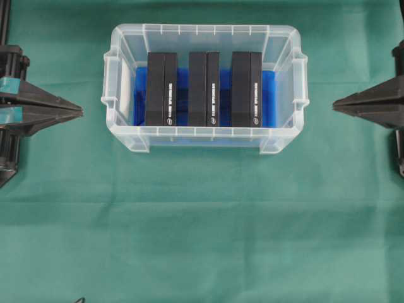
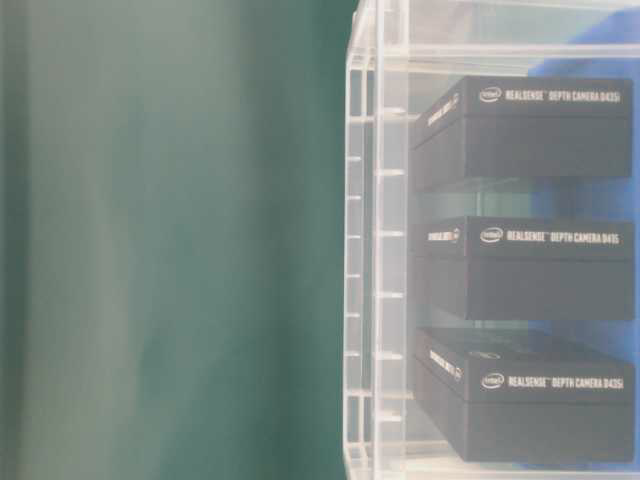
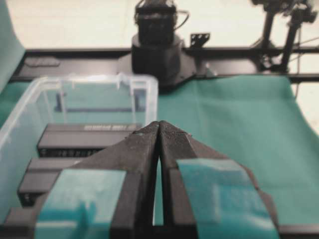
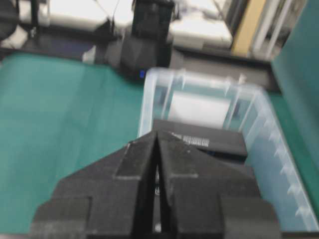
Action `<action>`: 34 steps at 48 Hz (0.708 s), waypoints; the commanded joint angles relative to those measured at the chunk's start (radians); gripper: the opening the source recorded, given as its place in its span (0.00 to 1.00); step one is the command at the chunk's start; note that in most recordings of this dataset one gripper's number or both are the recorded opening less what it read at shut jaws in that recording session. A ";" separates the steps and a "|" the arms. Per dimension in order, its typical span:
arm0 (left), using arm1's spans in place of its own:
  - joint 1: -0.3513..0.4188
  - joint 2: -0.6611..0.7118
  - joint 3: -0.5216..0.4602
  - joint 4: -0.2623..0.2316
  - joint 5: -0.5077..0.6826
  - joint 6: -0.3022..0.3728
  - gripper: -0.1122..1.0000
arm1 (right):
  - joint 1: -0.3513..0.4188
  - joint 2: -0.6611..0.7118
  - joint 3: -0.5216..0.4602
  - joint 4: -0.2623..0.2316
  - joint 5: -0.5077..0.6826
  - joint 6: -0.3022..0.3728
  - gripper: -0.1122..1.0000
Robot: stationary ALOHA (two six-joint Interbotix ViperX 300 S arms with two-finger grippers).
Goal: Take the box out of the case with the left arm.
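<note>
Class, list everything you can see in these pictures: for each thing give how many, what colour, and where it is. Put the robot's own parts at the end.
case: one, clear plastic, on the cloth at the upper middle of the overhead view.
boxes: three, black with white print, standing side by side inside the case, left, middle, right.
lining: one, blue, on the case floor under the boxes.
table cloth: one, green, covering the whole table.
left gripper: one, black with teal pads, left of the case, shut and empty.
right gripper: one, black, right of the case, shut and empty.
</note>
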 commanded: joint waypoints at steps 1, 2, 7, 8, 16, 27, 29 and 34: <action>-0.008 0.008 -0.074 0.003 0.055 -0.002 0.12 | -0.002 0.005 -0.074 0.002 0.040 0.002 0.12; -0.008 0.008 -0.084 0.003 0.074 -0.002 0.12 | -0.002 0.006 -0.084 0.002 0.051 0.002 0.12; -0.008 0.008 -0.141 0.003 0.179 -0.002 0.12 | -0.002 0.006 -0.129 0.002 0.091 0.002 0.12; -0.008 0.008 -0.152 0.003 0.199 -0.002 0.12 | -0.002 0.006 -0.133 0.002 0.095 0.002 0.12; -0.008 0.008 -0.192 0.003 0.322 -0.003 0.12 | -0.002 0.003 -0.143 0.002 0.124 0.002 0.12; -0.008 0.009 -0.242 0.000 0.497 -0.055 0.12 | -0.002 0.011 -0.163 0.003 0.273 0.031 0.12; -0.009 0.012 -0.262 0.000 0.563 -0.080 0.12 | -0.002 0.012 -0.172 0.003 0.328 0.037 0.12; -0.025 0.041 -0.336 0.000 0.792 -0.141 0.12 | 0.000 0.025 -0.207 0.003 0.492 0.051 0.12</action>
